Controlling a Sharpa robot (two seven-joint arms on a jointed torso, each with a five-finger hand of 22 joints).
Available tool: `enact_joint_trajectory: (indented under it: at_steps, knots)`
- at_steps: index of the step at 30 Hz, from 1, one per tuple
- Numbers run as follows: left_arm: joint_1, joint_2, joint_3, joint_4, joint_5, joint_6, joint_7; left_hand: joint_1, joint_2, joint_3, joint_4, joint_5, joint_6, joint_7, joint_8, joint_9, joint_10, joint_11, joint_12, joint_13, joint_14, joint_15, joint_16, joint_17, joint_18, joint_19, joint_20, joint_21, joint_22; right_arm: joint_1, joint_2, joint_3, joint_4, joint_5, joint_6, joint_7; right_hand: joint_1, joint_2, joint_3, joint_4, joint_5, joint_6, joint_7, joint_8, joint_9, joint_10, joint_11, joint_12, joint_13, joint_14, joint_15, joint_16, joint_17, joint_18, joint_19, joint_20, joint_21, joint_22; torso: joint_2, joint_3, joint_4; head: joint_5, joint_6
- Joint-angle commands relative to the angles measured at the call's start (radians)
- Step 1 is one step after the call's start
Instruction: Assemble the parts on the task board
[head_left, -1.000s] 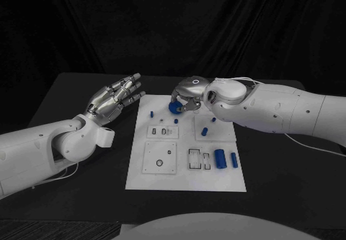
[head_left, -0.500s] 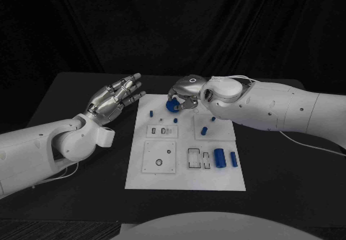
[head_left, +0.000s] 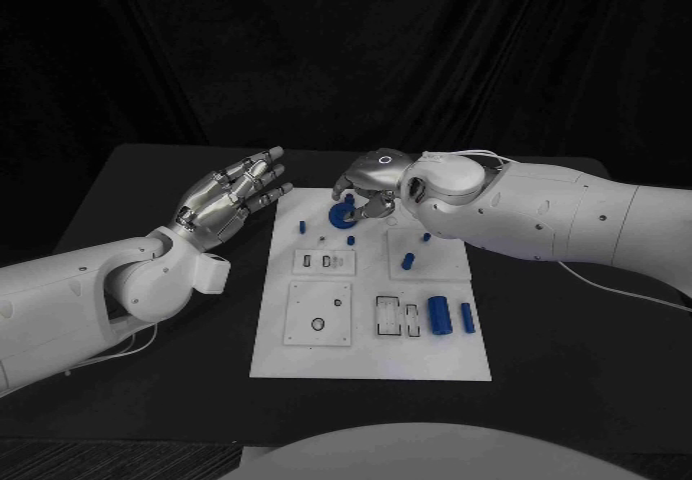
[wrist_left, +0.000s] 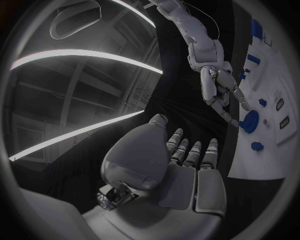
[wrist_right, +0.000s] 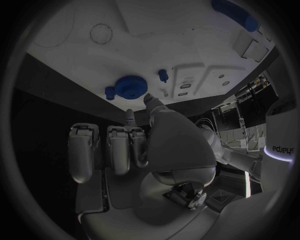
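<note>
Task board (head_left: 372, 355): my right hand (head_left: 369, 190) hovers over its far end, fingertip at the blue gear (wrist_right: 131, 87), grasp indeterminate. My left hand (head_left: 228, 200) is released, fingers spread.

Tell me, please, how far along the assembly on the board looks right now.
Early. Little looks assembled: loose blue cylinders lie on the task board and the slots beside them look unfilled. In hand: the right hand is over the blue gear at the far edge. The left hand is open and empty.

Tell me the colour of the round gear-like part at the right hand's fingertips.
Blue. The round part shows best in the right wrist view, by the right hand.
</note>
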Motion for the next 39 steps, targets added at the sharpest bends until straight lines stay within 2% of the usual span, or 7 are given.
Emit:
enact_joint_trajectory:
  at_steps: [1, 10, 18, 25, 31, 36, 39]
  knots:
    - [-0.001, 0.001, 0.001, 0.001, -0.001, 0.015, 0.004, 0.014, 0.0, 0.007, -0.001, 0.004, 0.007, 0.004, 0.005, 0.002, -0.002, 0.008, 0.003, 0.001, -0.001, 0.004, 0.003, 0.001, 0.016, 0.001, 0.005, 0.003, 0.0, 0.002, -0.008, 0.001, 0.003, 0.004, -0.033, 0.004, -0.008, 0.001, -0.003, 0.008, -0.014, -0.005, 0.003, -0.004, -0.002, 0.103, -0.006, 0.002, 0.263, 0.106, -0.005, 0.003, 0.263, -0.008, 0.067, -0.005, -0.005, 0.241, 0.0, 0.0, -0.0006, 0.002, -0.001]
    - [-0.001, -0.003, 0.001, 0.001, -0.001, 0.014, 0.004, 0.017, 0.0, 0.011, -0.004, 0.007, 0.008, 0.005, 0.006, 0.002, -0.002, 0.009, 0.004, 0.001, -0.001, 0.004, 0.004, 0.001, 0.016, 0.001, 0.005, 0.003, 0.0, 0.012, -0.075, 0.001, 0.052, 0.007, -0.095, -0.007, -0.013, 0.003, -0.015, 0.015, -0.026, 0.026, 0.008, 0.006, -0.004, 0.103, -0.003, 0.002, 0.263, 0.106, -0.003, 0.003, 0.263, -0.009, 0.07, -0.003, -0.003, 0.242, 0.0, -0.0002, 0.0005, 0.005, 0.003]
    - [-0.002, -0.005, 0.001, 0.0, -0.001, 0.014, 0.005, 0.018, -0.001, 0.013, -0.004, 0.007, 0.008, 0.005, 0.006, 0.002, -0.002, 0.009, 0.004, 0.001, -0.001, 0.005, 0.004, 0.001, 0.016, 0.001, 0.005, 0.003, 0.0, 0.039, -0.217, 0.0, 0.153, 0.007, -0.147, -0.019, -0.012, 0.0, -0.026, 0.024, -0.016, 0.07, 0.01, 0.022, 0.0, 0.103, -0.001, 0.002, 0.263, 0.106, -0.004, 0.003, 0.263, -0.015, 0.085, -0.003, 0.017, 0.251, 0.0, 0.0001, -0.0004, 0.004, 0.003]
    - [-0.004, -0.007, 0.001, 0.001, -0.001, 0.017, 0.006, 0.02, -0.001, 0.015, -0.006, 0.008, 0.007, 0.005, 0.006, 0.002, -0.002, 0.009, 0.004, 0.001, -0.001, 0.005, 0.004, 0.001, 0.015, 0.002, 0.006, 0.003, 0.0, 0.043, -0.334, 0.0, 0.202, 0.016, -0.225, -0.007, -0.003, -0.011, -0.029, 0.022, -0.011, 0.081, 0.008, 0.025, 0.002, 0.103, -0.003, 0.002, 0.263, 0.106, -0.004, 0.003, 0.263, -0.017, 0.09, -0.003, 0.024, 0.254, -0.002, 0.0, -0.0016, 0.01, 0.007]
    - [-0.009, -0.01, 0.001, 0.001, -0.001, 0.019, 0.009, 0.02, -0.001, 0.016, -0.006, 0.009, 0.007, 0.006, 0.006, 0.001, -0.003, 0.009, 0.004, 0.001, -0.001, 0.005, 0.004, 0.001, 0.015, 0.001, 0.006, 0.003, 0.0, 0.03, -0.402, -0.001, 0.213, 0.029, -0.265, 0.016, -0.002, -0.019, -0.033, 0.03, -0.017, 0.081, 0.004, 0.023, 0.001, 0.103, -0.004, 0.002, 0.263, 0.106, -0.006, 0.003, 0.263, -0.018, 0.091, -0.004, 0.025, 0.255, -0.007, -0.0002, -0.0021, 0.004, 0.002]
    - [-0.011, -0.009, 0.001, -0.002, -0.001, 0.022, 0.01, 0.021, -0.001, 0.018, -0.007, 0.009, 0.007, 0.006, 0.006, 0.001, -0.003, 0.01, 0.004, 0.001, -0.001, 0.006, 0.004, 0.001, 0.015, 0.001, 0.006, 0.003, 0.0, 0.002, -0.446, -0.001, 0.215, 0.041, -0.267, 0.027, -0.001, -0.05, -0.037, 0.093, -0.059, 0.088, -0.003, 0.014, -0.009, 0.103, -0.011, 0.002, 0.263, 0.106, -0.013, 0.003, 0.263, -0.017, 0.091, -0.011, 0.024, 0.255, -0.005, 0.0035, -0.004, 0.0, 0.004]
    - [-0.012, -0.008, 0.001, -0.004, -0.001, 0.024, 0.009, 0.022, -0.001, 0.019, -0.008, 0.009, 0.006, 0.006, 0.006, 0.001, -0.003, 0.01, 0.004, 0.001, -0.001, 0.006, 0.004, 0.001, 0.015, 0.001, 0.006, 0.003, 0.0, -0.015, -0.458, -0.001, 0.21, 0.045, -0.262, 0.021, 0.01, -0.059, -0.034, 0.111, -0.064, 0.083, -0.004, 0.006, -0.015, 0.103, -0.011, 0.002, 0.263, 0.106, -0.013, 0.003, 0.263, -0.016, 0.088, -0.012, 0.02, 0.253, -0.007, 0.0041, -0.0051, 0.002, 0.001]
